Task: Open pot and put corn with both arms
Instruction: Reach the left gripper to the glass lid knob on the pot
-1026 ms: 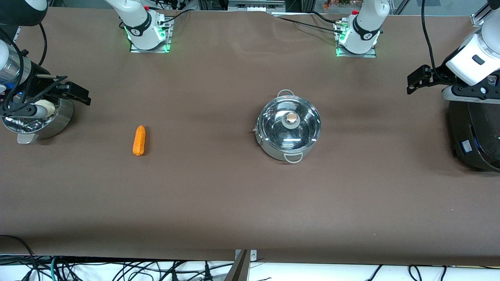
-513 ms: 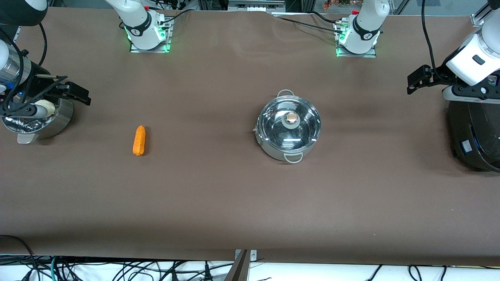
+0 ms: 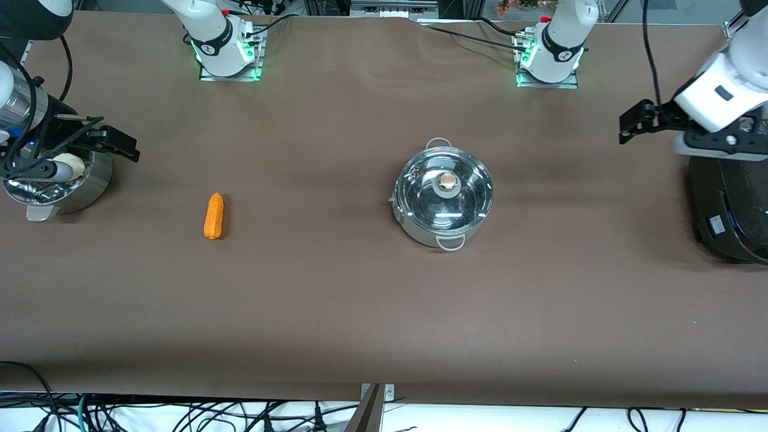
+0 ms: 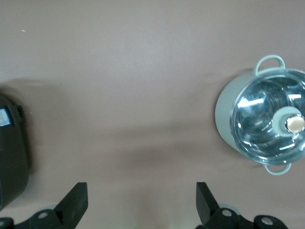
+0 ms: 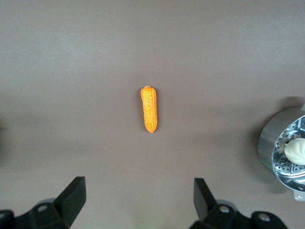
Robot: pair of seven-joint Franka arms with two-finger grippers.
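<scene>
The left gripper (image 3: 627,125) and right gripper (image 3: 120,144) both hang open and empty above opposite table ends.

lidded steel pot (image 3: 444,201) mid-table; corn (image 3: 213,215) apart (lying flat).

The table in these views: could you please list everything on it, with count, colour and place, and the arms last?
Pot: one, shiny steel, mid-table, toward the left arm's end.
Lid: one, glass with a metal knob, closed on the pot.
Corn: one, orange-yellow, lying on the table toward the right arm's end.
Steamer pot: one, steel, at the right arm's end, with a white bun inside.
Black appliance: one, at the left arm's end.
Table: one, brown cover.
Left gripper: open, empty, over the table by the black appliance.
Right gripper: open, empty, beside the steamer pot.
</scene>
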